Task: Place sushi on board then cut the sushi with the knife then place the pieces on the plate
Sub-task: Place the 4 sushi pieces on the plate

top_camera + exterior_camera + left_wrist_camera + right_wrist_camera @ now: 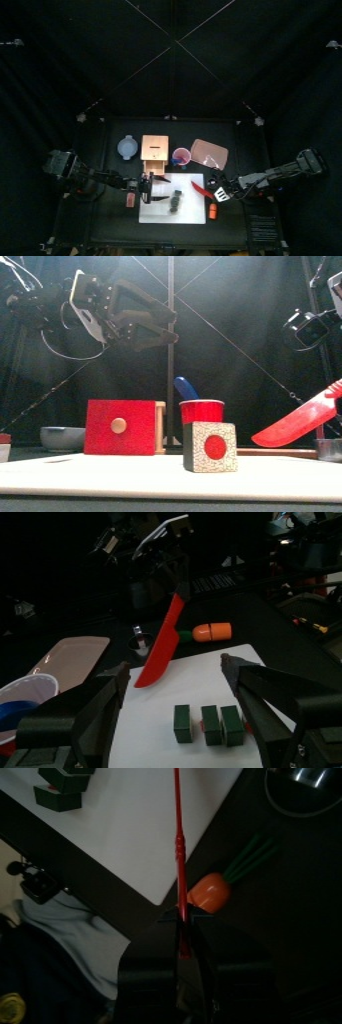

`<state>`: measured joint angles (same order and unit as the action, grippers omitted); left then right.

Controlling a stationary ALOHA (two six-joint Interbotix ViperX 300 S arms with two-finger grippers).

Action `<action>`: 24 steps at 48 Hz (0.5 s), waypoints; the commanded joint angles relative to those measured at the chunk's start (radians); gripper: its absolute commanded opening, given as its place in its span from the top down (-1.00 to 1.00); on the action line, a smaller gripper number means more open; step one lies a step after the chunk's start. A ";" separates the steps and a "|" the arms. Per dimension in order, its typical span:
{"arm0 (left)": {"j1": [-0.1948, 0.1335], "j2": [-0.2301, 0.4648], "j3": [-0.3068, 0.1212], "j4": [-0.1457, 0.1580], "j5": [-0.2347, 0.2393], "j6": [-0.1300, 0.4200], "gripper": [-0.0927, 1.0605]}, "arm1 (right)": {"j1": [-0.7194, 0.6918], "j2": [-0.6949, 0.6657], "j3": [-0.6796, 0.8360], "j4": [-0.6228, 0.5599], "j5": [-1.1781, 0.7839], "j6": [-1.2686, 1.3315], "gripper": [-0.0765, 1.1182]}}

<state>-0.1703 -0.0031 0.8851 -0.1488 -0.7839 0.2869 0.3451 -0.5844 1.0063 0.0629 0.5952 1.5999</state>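
Sushi on board: done. R tool pinches knife, L tool spread above. Cutting + moving pcs to plate left.

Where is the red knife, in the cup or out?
Out. The right tool grips the red knife, apart from the red cup.

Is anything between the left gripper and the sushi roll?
No. In the left wrist view only bare white board lies between the open left gripper and the sushi roll; the red knife hangs beyond.
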 commanded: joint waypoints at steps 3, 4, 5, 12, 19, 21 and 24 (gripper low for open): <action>0.000 -0.002 -0.021 0.009 -0.011 0.002 -0.94 | 0.046 0.071 -0.009 -0.052 -0.110 0.198 0.07; 0.000 -0.002 -0.020 0.009 -0.011 0.002 -0.94 | 0.048 0.077 -0.012 -0.057 -0.123 0.202 0.06; -0.002 -0.002 -0.018 0.011 -0.011 0.002 -0.94 | 0.051 0.086 -0.014 -0.063 -0.143 0.209 0.03; 0.000 0.000 -0.006 0.011 -0.011 0.003 -0.94 | 0.052 0.152 -0.060 -0.071 -0.210 0.206 -0.34; 0.000 -0.002 0.003 0.012 -0.011 0.003 -0.94 | 0.052 0.227 -0.091 -0.072 -0.210 0.201 -0.72; -0.002 0.000 0.002 0.012 -0.011 0.003 -0.93 | 0.051 0.236 -0.095 -0.074 -0.215 0.199 -0.77; 0.000 -0.002 0.000 0.012 -0.011 0.003 -0.93 | 0.052 0.252 -0.115 -0.095 -0.215 0.198 -0.80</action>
<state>-0.1703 0.0031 0.8989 -0.1381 -0.7839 0.2884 0.3958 -0.3344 0.9296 -0.0138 0.3866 1.7994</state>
